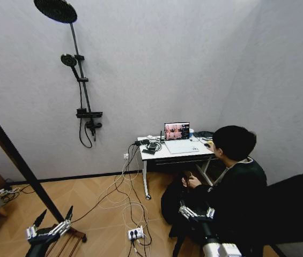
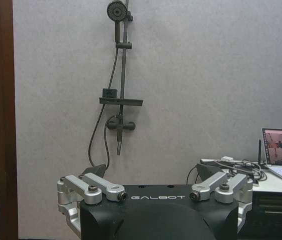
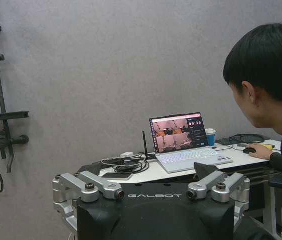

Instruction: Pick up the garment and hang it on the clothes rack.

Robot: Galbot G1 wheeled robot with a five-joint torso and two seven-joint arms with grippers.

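Clothes rack [image 2: 4, 120] post: dark reddish-brown wood, smooth, with a slight sheen. Wall [image 1: 156, 59]: grey, matt, finely textured. Shower fixture [image 2: 121, 75]: matt black metal. Floor [image 1: 95, 198]: wood-look boards, low gloss. Left gripper [image 2: 155, 192]: brushed silver metal links on a matt black housing, probably plastic. Right gripper [image 3: 153, 190]: same finish. Desk [image 3: 145, 174] top: smooth, white.
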